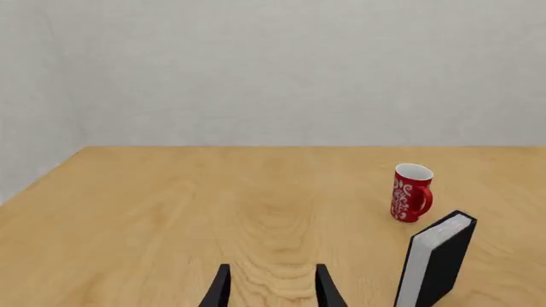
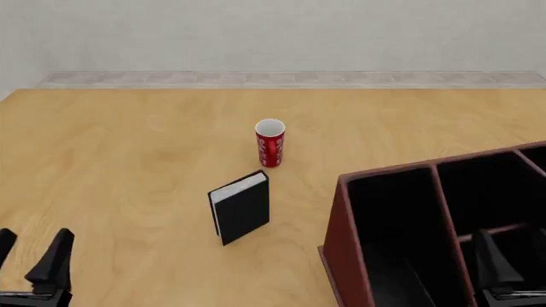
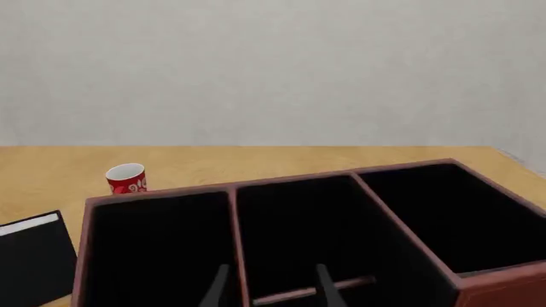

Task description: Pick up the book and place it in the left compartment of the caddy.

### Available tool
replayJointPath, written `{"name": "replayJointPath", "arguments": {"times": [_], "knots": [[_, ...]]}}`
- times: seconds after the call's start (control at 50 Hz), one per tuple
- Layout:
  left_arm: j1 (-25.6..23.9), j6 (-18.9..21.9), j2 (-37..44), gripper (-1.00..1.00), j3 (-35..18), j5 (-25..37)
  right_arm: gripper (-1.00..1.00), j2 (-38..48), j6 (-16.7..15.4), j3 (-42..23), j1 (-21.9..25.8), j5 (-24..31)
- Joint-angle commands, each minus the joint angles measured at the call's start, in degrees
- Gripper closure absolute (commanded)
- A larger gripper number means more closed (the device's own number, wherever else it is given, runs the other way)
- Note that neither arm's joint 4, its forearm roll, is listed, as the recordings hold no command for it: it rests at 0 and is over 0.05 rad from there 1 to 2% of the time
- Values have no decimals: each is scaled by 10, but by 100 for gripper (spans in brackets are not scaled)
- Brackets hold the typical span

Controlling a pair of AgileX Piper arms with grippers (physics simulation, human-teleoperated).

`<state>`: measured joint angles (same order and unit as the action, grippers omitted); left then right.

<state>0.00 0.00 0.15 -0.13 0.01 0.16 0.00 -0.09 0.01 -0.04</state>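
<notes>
The book [image 2: 240, 206] stands upright on the table, black covers with its white page edge up, a little in front of a red cup [image 2: 270, 142]. Right of it sits the reddish-brown caddy [image 2: 341, 238], whose wide black-lined left compartment [image 2: 388, 224] faces the book. My left gripper [image 2: 31, 254] is open near the table's front left corner, well left of the book [image 1: 435, 262], with nothing between its fingers [image 1: 222, 286]. My right gripper [image 2: 513, 248] hangs open over the caddy's [image 3: 286, 180] divided middle section, right of the left compartment [image 3: 153, 246].
The red cup [image 1: 412, 192] with a white pattern stands upright behind the book. A crossbar [image 3: 298, 293] splits the caddy's middle section. Bare wooden tabletop [image 2: 128, 153] stretches left of the book to a pale wall.
</notes>
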Motion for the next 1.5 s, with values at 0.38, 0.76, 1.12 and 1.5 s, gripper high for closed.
{"name": "replayJointPath", "arguments": {"times": [0.38,0.76,1.12,1.5], "knots": [[1,0,1,-100,1,-1,-100,1,-6,-2,1,0],[-3,4,-1,-100,1,-3,-100,114,-74,-198,147,104],[-3,4,-1,-100,1,-3,-100,296,-210,-385,227,200],[-3,3,0,-100,1,-2,-100,460,-300,-484,311,238]]}}
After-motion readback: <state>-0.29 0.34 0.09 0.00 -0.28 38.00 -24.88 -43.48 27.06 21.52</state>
